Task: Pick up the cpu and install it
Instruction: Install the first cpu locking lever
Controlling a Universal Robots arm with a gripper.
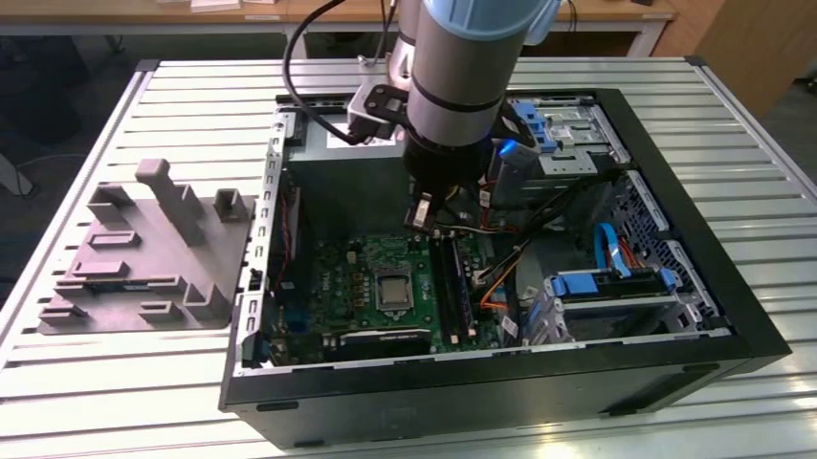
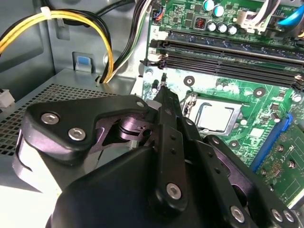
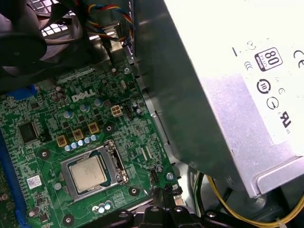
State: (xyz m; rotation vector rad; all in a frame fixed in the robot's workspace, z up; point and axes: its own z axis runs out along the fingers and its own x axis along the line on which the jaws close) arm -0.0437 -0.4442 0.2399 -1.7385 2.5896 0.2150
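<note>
The hand (image 2: 162, 90) hangs inside the open computer case (image 1: 715, 287), low over the green board (image 3: 47, 142). In the second wrist view its two black fingers (image 2: 167, 107) come together into one thin tip with no gap that I can see, and nothing is held between them. The tip stands just beside the corner of the socket (image 2: 214, 116), above the board, near the small metal lever; if it touches the board I cannot tell.

The chip (image 3: 87, 172) lies flat in the socket on the board, with its pale metal top up and the metal frame around its edges. It is square, so it has no real long side; its edges run along the edges of the socket, a little turned against the picture in both wrist views. From outside, the socket (image 1: 392, 288) sits near the middle of the board, below the arm (image 1: 453, 86).

I think the danger is the narrow place. The grey power box (image 3: 223, 85) is very close to the hand on one side, and yellow cables (image 2: 57, 21) run near it, so a small wrong move to the side may catch a cable or hit the box. A push down too hard may scratch the board or bend the lever.
</note>
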